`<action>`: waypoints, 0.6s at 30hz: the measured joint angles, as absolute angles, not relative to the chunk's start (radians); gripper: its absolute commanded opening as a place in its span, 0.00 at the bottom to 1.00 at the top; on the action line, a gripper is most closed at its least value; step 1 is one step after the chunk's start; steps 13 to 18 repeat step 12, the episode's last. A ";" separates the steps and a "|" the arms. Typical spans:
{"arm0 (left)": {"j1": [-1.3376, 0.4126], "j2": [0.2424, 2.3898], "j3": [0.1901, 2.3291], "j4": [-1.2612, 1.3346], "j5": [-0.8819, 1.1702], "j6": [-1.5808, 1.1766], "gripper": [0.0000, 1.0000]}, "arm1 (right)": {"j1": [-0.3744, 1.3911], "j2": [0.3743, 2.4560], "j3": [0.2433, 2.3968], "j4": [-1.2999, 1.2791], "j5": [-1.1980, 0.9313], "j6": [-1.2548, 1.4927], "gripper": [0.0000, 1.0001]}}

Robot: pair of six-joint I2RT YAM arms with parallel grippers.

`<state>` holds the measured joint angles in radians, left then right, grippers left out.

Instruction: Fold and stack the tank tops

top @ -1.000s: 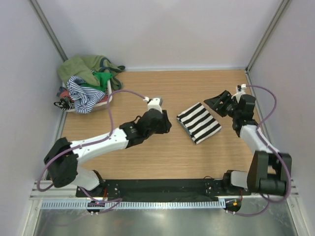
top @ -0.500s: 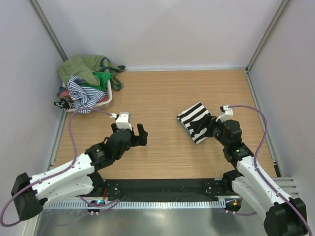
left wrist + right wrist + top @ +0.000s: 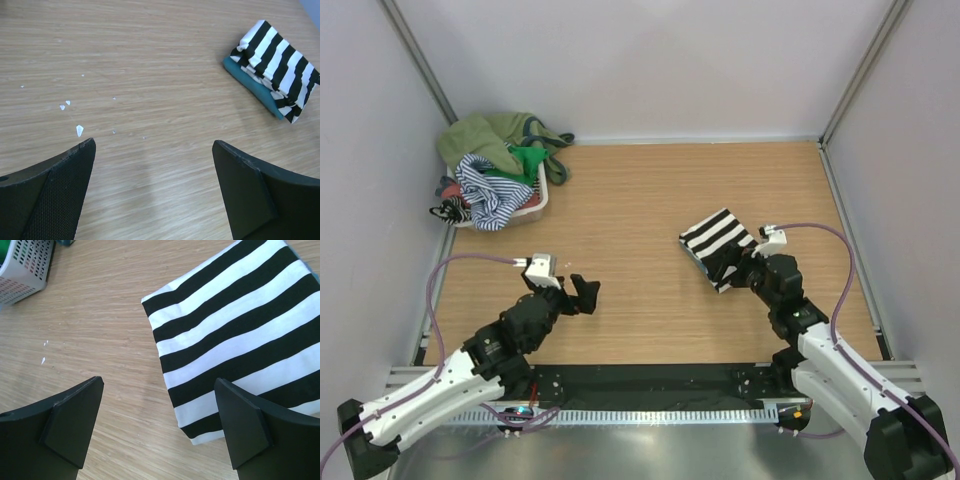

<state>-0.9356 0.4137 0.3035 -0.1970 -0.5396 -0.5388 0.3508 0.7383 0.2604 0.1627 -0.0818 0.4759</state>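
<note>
Folded black-and-white striped tank top (image 3: 718,245) lies on the counter (image 3: 640,190), right of centre, stacked on a folded teal top (image 3: 248,86) whose edge shows beneath it. Right gripper (image 3: 744,268) – jaws spread wide, holding nothing – is over the stack's near part; contact with the cloth cannot be told. Left gripper (image 3: 582,294) fully open and empty, over bare wood well left of the stack. Remaining tops (image 3: 495,160) – heaped in a basket (image 3: 542,198) at the far left corner

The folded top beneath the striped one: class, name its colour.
The lower top is teal; the left wrist view shows it best.
</note>
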 measured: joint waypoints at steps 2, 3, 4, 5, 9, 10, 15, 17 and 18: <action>-0.936 0.387 0.291 -0.190 -0.542 -0.532 0.99 | 0.351 0.723 0.257 0.163 -0.072 0.476 1.00; -0.936 0.379 0.286 -0.188 -0.544 -0.530 1.00 | 0.351 0.716 0.256 0.164 -0.065 0.476 1.00; -0.936 0.374 0.281 -0.188 -0.547 -0.525 1.00 | 0.351 0.711 0.255 0.165 -0.060 0.476 1.00; -0.936 0.371 0.278 -0.188 -0.550 -0.521 1.00 | 0.351 0.710 0.254 0.165 -0.055 0.476 1.00; -0.936 0.368 0.271 -0.188 -0.550 -0.515 1.00 | 0.351 0.712 0.250 0.164 -0.046 0.475 1.00; -0.936 0.368 0.271 -0.187 -0.550 -0.515 1.00 | 0.351 0.712 0.249 0.164 -0.044 0.475 1.00; -0.936 0.369 0.271 -0.185 -0.550 -0.515 1.00 | 0.351 0.711 0.248 0.164 -0.040 0.474 1.00; -0.936 0.369 0.271 -0.185 -0.550 -0.515 1.00 | 0.351 0.711 0.248 0.164 -0.040 0.474 1.00; -0.936 0.369 0.271 -0.185 -0.550 -0.515 1.00 | 0.351 0.711 0.248 0.164 -0.040 0.474 1.00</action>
